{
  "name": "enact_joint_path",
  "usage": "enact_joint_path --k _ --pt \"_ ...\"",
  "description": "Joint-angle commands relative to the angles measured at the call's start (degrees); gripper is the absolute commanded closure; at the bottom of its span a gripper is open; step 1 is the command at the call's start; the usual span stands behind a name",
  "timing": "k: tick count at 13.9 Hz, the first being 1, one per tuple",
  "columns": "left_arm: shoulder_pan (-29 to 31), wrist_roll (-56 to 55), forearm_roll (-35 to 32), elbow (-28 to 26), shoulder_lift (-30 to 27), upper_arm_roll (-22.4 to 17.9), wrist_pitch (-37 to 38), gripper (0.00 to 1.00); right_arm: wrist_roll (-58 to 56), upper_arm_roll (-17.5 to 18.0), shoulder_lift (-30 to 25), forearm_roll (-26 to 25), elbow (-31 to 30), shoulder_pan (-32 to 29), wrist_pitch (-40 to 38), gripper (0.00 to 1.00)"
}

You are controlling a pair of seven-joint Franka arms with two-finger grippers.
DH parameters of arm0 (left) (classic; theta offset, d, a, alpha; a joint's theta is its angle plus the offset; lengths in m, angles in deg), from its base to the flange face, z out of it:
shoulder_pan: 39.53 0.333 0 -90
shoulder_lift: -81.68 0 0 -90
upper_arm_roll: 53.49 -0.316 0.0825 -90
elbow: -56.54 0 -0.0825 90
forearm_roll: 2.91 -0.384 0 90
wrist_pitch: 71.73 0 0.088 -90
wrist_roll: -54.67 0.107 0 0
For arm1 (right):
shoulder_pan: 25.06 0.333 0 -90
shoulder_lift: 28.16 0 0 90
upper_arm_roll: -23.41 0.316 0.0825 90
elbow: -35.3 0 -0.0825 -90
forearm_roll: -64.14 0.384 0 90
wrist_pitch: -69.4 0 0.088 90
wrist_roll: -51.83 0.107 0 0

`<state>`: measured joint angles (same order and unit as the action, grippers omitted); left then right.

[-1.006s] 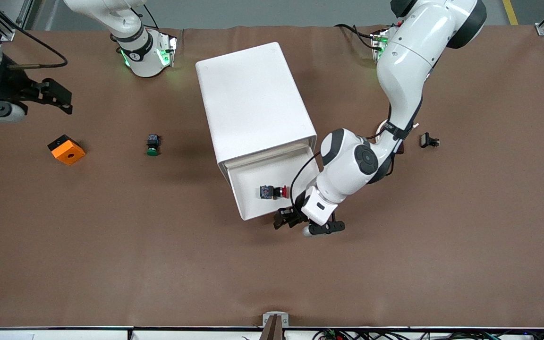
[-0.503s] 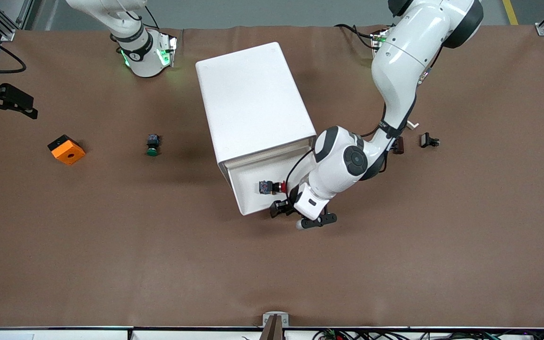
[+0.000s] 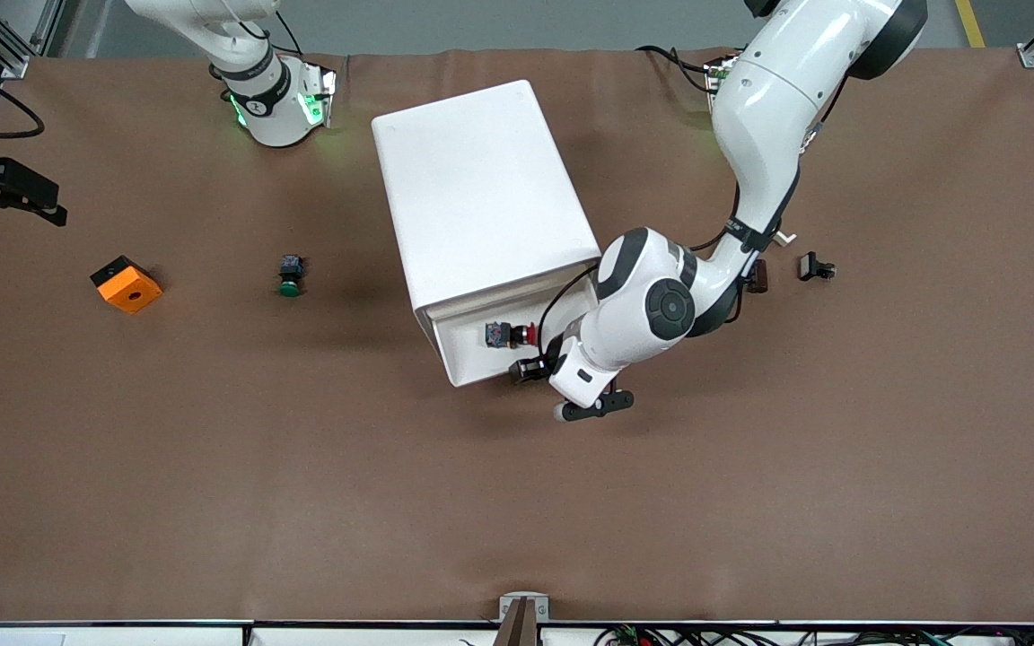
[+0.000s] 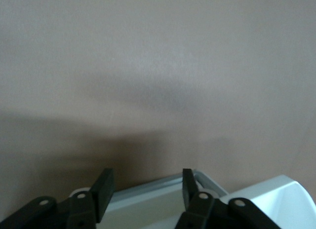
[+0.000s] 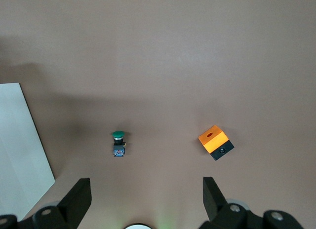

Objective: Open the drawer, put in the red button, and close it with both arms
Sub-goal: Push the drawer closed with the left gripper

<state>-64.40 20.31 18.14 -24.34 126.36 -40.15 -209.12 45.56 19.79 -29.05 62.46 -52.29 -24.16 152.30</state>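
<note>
**Drawer part open, one red button inside**

We count one white plastic tray drawer (image 3: 481,354) in one white rounded cabinet (image 3: 481,193), holding one red-capped dark-bodied push button (image 3: 508,336). Left gripper (image 3: 526,370) at the drawer front, fingers (image 4: 102,192) spread, empty. Right gripper (image 3: 28,193) waits, spread, above the brown tabletop (image 3: 302,493). One green-capped button (image 3: 290,274), one orange block (image 3: 126,284).

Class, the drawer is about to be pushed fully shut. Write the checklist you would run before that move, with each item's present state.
1. Red button lies inside the drawer: ok.
2. Button's height clears the cabinet opening: cannot tell.
3. Left gripper at the drawer's front edge, fingers spread apart with the white edge between them: ok.
4. Drawer fully shut: not ok, part of it sticks out.
5. Right gripper open and waiting near the table's edge at the right arm's end, not at the drawer: not ok for a two-arm close.
</note>
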Motion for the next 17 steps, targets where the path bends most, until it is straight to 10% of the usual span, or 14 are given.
enact_joint_path --k 1,8,17 --pt "-0.08 -0.09 0.66 -1.21 -1.08 1.07 0.99 0.34 -0.59 1.24 0.19 0.89 0.75 -2.2 -0.55 0.0" --pt "-1.23 -0.79 0.66 -1.47 -1.08 1.16 2.4 0.0 -0.59 5.12 0.01 5.73 0.31 -7.31 -0.55 0.0" --pt "-2.46 -2.11 1.36 -1.65 -0.91 3.18 4.41 0.0 1.43 5.2 0.01 3.71 0.84 -6.35 0.86 0.0"
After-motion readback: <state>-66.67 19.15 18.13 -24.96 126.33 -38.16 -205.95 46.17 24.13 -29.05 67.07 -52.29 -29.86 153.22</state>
